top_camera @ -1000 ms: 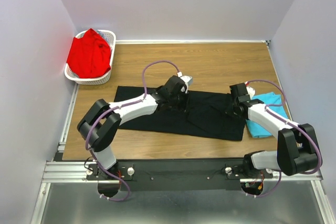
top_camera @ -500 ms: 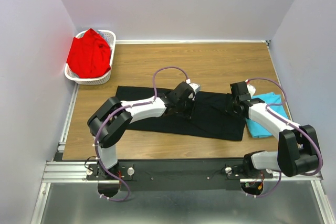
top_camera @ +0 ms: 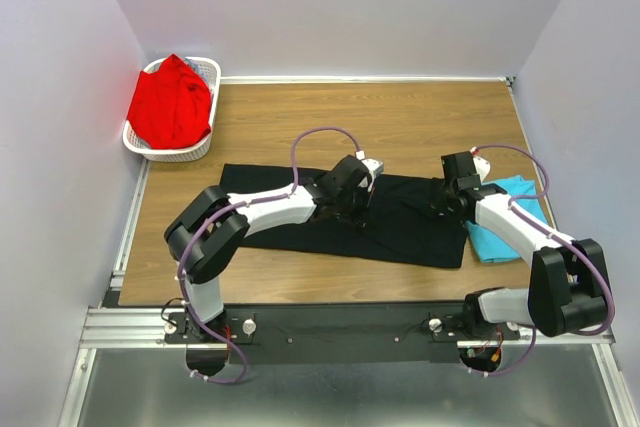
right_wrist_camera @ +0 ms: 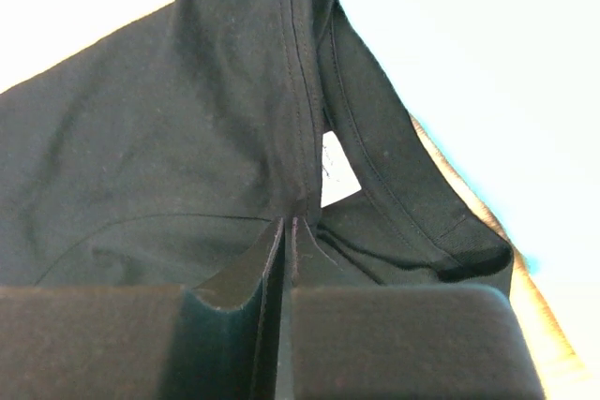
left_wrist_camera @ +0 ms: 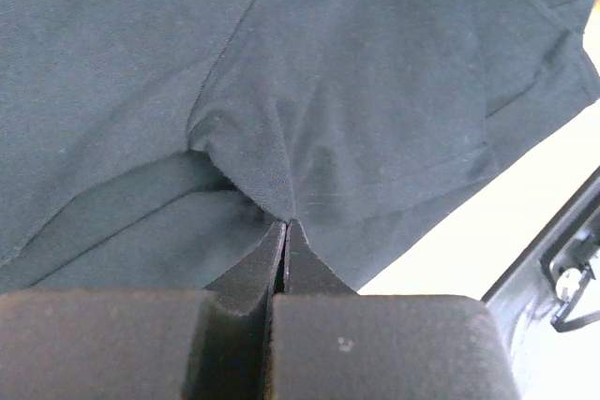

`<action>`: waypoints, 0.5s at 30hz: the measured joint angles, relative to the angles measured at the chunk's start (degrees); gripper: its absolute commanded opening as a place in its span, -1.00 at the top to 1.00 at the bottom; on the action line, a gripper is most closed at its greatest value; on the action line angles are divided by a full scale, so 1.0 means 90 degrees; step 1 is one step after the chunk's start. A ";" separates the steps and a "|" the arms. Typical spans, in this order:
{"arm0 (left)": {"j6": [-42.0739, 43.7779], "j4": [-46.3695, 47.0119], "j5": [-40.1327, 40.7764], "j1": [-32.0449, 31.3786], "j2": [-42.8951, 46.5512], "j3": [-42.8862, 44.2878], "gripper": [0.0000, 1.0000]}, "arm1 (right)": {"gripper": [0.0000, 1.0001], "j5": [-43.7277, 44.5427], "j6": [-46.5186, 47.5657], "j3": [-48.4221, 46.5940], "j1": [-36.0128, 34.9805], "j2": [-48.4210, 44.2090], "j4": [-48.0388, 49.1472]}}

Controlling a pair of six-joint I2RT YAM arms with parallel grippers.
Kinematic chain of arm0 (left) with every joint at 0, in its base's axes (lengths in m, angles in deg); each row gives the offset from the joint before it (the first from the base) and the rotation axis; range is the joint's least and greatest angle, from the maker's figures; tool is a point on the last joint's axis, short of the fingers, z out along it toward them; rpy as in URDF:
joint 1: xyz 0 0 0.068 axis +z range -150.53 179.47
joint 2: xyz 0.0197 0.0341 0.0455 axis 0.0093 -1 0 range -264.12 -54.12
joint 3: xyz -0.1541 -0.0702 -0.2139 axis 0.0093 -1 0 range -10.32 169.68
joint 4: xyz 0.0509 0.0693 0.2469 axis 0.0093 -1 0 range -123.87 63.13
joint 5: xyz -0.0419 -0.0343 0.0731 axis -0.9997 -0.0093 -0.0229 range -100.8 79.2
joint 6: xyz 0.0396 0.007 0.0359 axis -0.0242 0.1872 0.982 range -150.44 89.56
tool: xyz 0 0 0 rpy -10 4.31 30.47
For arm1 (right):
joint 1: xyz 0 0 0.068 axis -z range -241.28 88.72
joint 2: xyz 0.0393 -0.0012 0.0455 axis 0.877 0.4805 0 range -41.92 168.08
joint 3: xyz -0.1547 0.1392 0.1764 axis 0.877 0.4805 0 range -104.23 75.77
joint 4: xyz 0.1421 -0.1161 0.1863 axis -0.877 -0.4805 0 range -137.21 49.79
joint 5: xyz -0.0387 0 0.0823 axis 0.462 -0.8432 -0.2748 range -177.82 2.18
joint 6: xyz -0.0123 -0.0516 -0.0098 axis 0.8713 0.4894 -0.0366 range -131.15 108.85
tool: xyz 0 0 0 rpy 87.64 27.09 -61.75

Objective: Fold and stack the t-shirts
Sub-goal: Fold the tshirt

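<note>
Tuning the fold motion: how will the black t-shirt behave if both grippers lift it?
Probably floppy: the black t-shirt puckers into a ridge where the left gripper pinches it. Likely to sag between grips, since cloth also tents at the right gripper. Probably light: thin fabric with soft creases.

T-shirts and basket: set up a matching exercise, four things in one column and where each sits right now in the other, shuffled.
Things
1. black t-shirt
2. turquoise t-shirt
3. red t-shirt
4. white basket

Places
A. heaped inside the basket
B. at the far left corner of the table
C. spread across the middle of the table
D. at the table's right side, by the right arm

Pairs: 1-C, 2-D, 3-A, 4-B
</note>
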 measured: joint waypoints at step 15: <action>0.0005 0.0141 -0.0704 0.0146 0.0299 -0.0046 1.00 | 0.10 0.0022 0.0051 -0.0046 0.0039 -0.0085 -0.0087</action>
